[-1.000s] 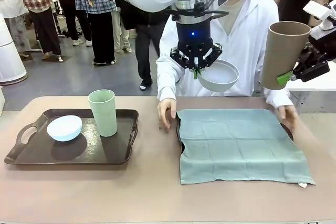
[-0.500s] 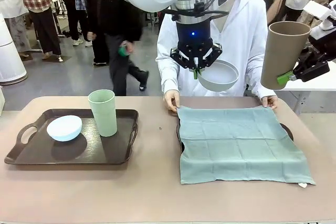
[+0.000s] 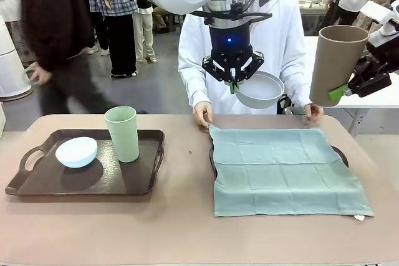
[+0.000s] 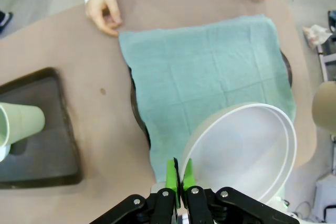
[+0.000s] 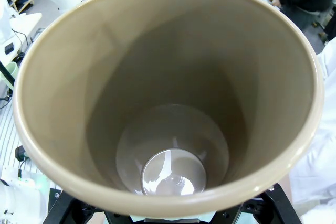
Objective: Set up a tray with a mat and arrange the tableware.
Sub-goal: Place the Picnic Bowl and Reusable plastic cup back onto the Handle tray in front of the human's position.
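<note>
Right end effector (image 3: 340,93) is clamped on the brown cup (image 3: 336,63) low on its outer wall, holding it high past the table's (image 3: 181,228) right edge, mouth up w/ a slight tilt; the wrist view looks straight down into it. Left end effector (image 3: 233,82) is pinched tight on the rim of the greyish-white bowl (image 3: 260,90), hanging it tilted above the mat's far edge.

Handling, my read: both pieces look like matte plastic, so light, stiff, not fragile, prob. a bit slick. Cup is tall w/ a narrow base, so tippy on soft cloth; a low wall grip suits it, set down level. Bowl is shallow and wide; the rim pinch is about the only hold, and it can swing or slip in thin pads, so lower slowly.

Around, big to small:
- Left tray (image 3: 19,166), dark, w/ handles, sits on the robot's left half of the table, well apart from both arms.
- Mat (image 3: 283,169), soft teal cloth, drapes over the 2nd tray (image 3: 212,160), hiding most of it; near edge overhangs onto the table. Could bunch under a sliding base.
- Light green cup (image 3: 122,134) stands upright on the left tray, pale blue bowl (image 3: 76,151) just beside it.
- Person's hands (image 3: 202,113) (image 3: 313,111) rest at the mat's two far corners, right below the bowl's drop zone. Main thing in the way; centre and near part of the mat look free.
</note>
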Action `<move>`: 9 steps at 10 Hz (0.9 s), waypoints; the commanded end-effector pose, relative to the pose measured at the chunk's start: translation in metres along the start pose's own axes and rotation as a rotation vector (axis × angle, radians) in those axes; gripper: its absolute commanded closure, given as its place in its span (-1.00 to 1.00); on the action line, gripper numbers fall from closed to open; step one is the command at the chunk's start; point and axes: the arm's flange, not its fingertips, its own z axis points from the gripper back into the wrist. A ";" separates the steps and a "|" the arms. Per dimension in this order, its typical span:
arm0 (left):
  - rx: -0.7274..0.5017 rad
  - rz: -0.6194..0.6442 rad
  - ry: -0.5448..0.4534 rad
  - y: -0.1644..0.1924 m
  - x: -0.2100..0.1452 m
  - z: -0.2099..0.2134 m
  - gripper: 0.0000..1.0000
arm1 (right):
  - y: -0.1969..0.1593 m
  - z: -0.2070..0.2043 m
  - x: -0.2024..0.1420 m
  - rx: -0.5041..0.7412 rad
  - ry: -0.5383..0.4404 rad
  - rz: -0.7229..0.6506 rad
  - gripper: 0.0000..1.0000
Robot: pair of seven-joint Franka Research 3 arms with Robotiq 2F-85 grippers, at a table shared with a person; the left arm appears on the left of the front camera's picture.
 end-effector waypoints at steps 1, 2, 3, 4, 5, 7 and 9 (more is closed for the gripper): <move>0.005 -0.008 -0.007 0.001 0.000 0.002 0.99 | 0.000 -0.002 -0.001 0.003 0.008 0.000 1.00; 0.005 -0.008 -0.007 0.001 0.000 0.002 0.99 | 0.000 -0.002 -0.001 0.003 0.008 0.000 1.00; 0.005 -0.008 -0.007 0.001 0.000 0.002 0.99 | 0.000 -0.002 -0.001 0.003 0.008 0.000 1.00; 0.000 0.000 0.000 0.000 0.000 0.000 0.91 | 0.000 0.000 0.000 0.000 0.000 0.000 -0.59; -0.038 -0.007 0.000 0.003 0.007 -0.026 0.91 | -0.010 -0.016 -0.018 0.003 -0.015 -0.011 -0.59; -0.098 -0.011 0.008 0.006 0.013 -0.075 0.91 | -0.022 -0.046 -0.051 0.041 -0.047 -0.009 -0.59; -0.091 -0.005 0.039 0.008 0.016 -0.117 0.91 | -0.029 -0.077 -0.078 0.088 -0.063 -0.013 -0.59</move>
